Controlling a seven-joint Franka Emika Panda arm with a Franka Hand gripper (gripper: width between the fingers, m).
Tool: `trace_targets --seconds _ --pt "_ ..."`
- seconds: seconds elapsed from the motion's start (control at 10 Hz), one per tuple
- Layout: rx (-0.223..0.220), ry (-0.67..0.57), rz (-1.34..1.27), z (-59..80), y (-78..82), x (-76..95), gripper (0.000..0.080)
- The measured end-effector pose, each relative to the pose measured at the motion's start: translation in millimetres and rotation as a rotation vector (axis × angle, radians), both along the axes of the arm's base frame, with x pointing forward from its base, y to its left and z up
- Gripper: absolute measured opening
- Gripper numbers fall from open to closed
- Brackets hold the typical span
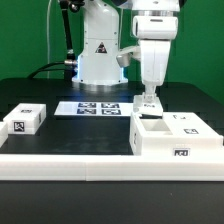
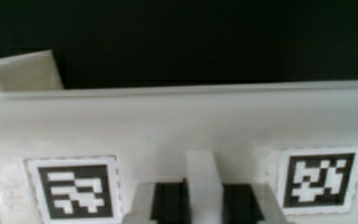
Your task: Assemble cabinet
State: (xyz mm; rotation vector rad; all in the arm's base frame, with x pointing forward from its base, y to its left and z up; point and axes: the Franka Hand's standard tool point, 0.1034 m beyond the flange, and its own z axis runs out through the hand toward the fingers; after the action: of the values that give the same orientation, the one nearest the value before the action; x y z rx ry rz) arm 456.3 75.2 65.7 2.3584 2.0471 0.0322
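One cabinet body sits just beneath claw.

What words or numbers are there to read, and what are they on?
No words or numbers can be read anywhere.
Triangle sticker on the robot base: a sign, too small to read.
Square tags on the cabinet box, small panel and marker board: black-and-white patterns, no letters.

Exterior view. You see a plain green backdrop filling the upper frame. The black tabletop spans mid-frame under even light, and a white border strip runs across the lower frame.
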Motion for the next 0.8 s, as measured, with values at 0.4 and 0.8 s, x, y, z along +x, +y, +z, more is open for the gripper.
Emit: trace_targets --seconds 0.4,0.8 --pt "0.0 0.005 -0.001 -2.0 -0.4 -2.0 0.007" --pt "0.001 0.012 -0.001 -4.9 -0.3 -3.9 0.007"
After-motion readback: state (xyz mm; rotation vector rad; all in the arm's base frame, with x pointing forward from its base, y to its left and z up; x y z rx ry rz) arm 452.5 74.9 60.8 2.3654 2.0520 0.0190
